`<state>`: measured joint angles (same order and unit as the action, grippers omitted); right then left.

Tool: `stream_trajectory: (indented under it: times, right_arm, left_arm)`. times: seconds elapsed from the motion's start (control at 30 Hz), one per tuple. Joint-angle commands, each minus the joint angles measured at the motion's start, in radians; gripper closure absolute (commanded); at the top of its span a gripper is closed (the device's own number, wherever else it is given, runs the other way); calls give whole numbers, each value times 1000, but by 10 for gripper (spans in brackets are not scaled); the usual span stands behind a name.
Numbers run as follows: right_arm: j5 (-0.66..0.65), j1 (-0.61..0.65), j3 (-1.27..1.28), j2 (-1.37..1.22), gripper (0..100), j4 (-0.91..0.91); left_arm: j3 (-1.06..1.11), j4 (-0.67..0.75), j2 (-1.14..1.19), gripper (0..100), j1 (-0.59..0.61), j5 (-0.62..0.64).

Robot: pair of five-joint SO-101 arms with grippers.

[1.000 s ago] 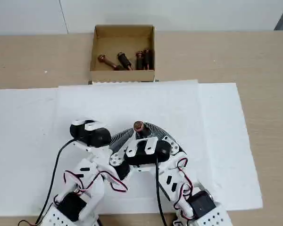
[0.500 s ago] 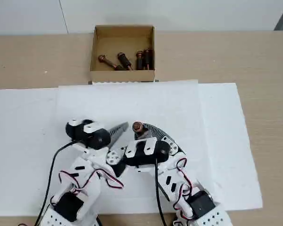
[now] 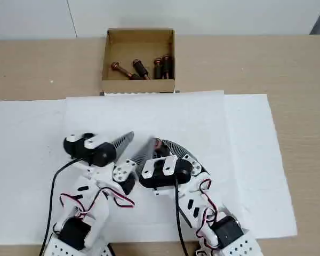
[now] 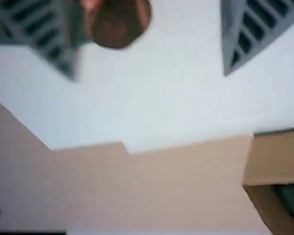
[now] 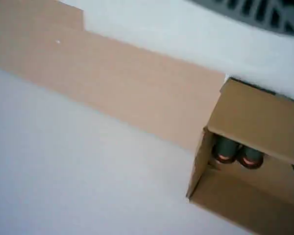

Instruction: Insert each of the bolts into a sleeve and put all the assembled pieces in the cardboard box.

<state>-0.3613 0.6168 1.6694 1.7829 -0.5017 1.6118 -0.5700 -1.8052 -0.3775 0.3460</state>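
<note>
Spreading wide, the wooden counter (image 3: 298,64) carries a matte white paper sheet (image 3: 240,138) and a stiff cardboard box (image 3: 138,85) with finished pieces (image 3: 149,68) inside. The left claw (image 3: 142,138) gapes apart beside the right claw (image 3: 161,145), which looks clamped on a small upright bolt-and-sleeve piece (image 3: 156,143). It is probably rigid, dense metal, likely slick. Grip the sleeve's barrel, not the round coppery head.

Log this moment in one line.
left gripper open beside bolt | right gripper shut on bolt | cardboard box holds four pieces
</note>
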Motion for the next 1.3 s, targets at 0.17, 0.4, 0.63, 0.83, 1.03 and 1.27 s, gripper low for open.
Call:
stream_trajectory:
  times: [0.17,0.4,0.63,0.83,1.03,1.27]
  right_arm:
    - [21,-7,15,8,995,1]
    - [137,-189,15,7,995,-1]
    - [258,-361,-11,2,995,-16]
    - [391,-397,-150,2,995,-211]
    - [437,-397,-275,1,995,-302]
    - [440,-397,-459,-142,995,-326]
  left_arm:
    - [-42,43,-11,994,166,-6]
    - [64,40,-9,994,356,-98]
    - [70,-41,-9,994,446,-152]
    - [70,-95,-9,994,440,-206]
    - [70,-97,-6,994,440,-206]
    - [70,-241,-6,994,443,-201]
